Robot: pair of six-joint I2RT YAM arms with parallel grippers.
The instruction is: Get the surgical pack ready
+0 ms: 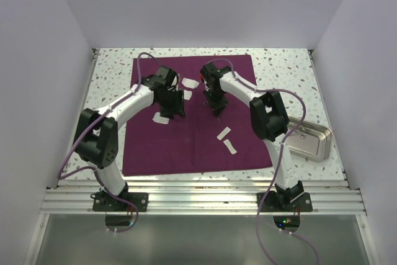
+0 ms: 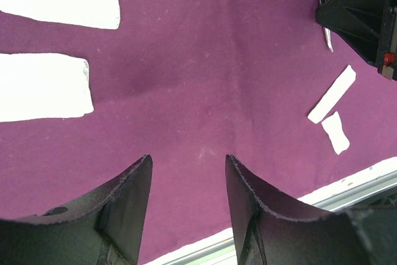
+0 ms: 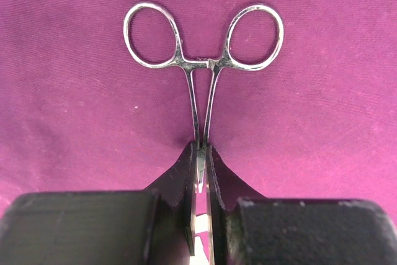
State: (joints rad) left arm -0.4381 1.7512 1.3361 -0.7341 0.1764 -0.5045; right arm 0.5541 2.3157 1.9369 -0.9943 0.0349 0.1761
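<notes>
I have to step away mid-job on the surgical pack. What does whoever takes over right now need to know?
Left gripper: open, empty, hovering over the cloth near the gauze pads.
Right gripper: shut on the clamp near its tips, ring handles pointing away; lifted or not, unclear.
Tray: on the table right of the cloth, looks empty.
Done: cloth spread flat, clamp gripped.
Left: probably clamp and pads into the tray, then wrapping.

We see the left arm (image 1: 131, 100) and right arm (image 1: 245, 88) arched forward, wrists pitched down. The left gripper (image 2: 187, 161) has parted jaws; the right gripper (image 3: 201, 147) pinches the forceps (image 3: 209, 63) shanks.
</notes>
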